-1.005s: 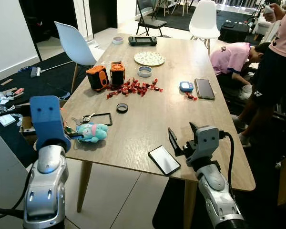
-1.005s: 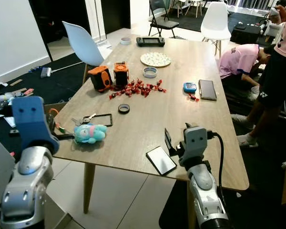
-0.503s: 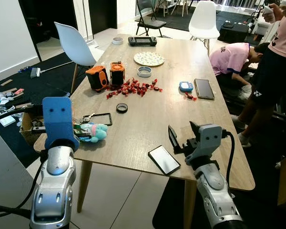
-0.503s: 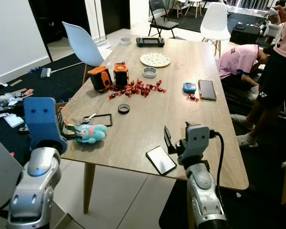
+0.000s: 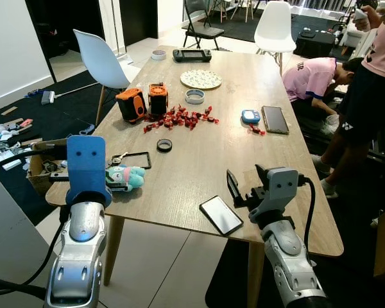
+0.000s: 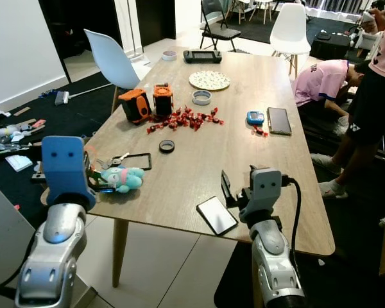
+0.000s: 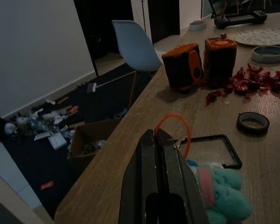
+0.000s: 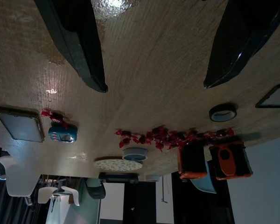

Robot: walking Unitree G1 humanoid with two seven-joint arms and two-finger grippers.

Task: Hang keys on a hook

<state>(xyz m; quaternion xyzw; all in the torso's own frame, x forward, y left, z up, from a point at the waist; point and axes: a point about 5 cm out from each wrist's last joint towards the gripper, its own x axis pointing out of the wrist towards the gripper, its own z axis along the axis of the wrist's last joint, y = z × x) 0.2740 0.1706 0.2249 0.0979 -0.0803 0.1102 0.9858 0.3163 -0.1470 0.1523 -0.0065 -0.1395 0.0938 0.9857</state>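
Keys: keys (image 5: 114, 158) lie flat on the table (image 5: 199, 128) near its left edge toward the near corner, touching the teal plush toy (image 5: 129, 176), with an orange loop (image 7: 173, 122) up at the left gripper's fingertips.
Left gripper: left gripper (image 7: 159, 140) is at the table's near left corner, fingers (image 7: 170, 163) pressed together with no gap, tips just at the orange loop; whether they actually pinch it cannot be told.
Right gripper: right gripper (image 8: 154, 86) hovers over the near edge of the table, fingers (image 8: 81, 42) spread wide apart, holding nothing; a black phone (image 5: 221, 215) lies just beside it.
Adjacent items: an empty black frame (image 5: 137, 160) just beyond the plush toy; a black tape ring (image 5: 164, 145) further in.
Mid-table: two orange-and-black boxes (image 5: 141, 102), scattered red sweets (image 5: 179, 118), a grey dish (image 5: 194, 96), a patterned plate (image 5: 201, 79).
Right edge: a person in a pink shirt (image 5: 317, 77) bends over.
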